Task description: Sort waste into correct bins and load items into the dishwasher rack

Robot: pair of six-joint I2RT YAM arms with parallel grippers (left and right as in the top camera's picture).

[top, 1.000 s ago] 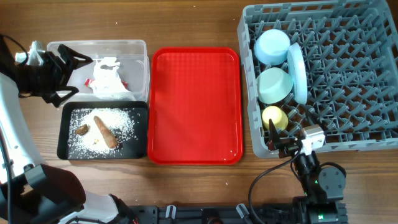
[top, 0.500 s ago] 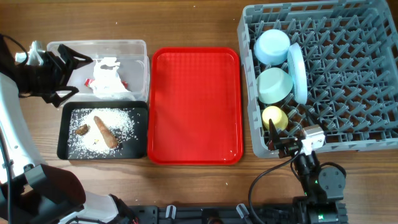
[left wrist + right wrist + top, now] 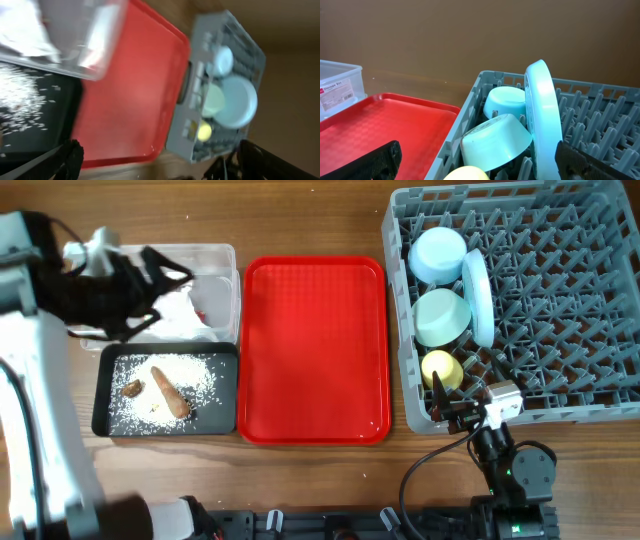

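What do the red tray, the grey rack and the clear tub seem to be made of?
Red tray: probably moulded plastic, glossy; light reflects softly on its floor.
Grey rack: probably plastic, matte; lattice walls and pegs in one even colour.
Clear tub: transparent plastic, smooth; one sees through its walls.
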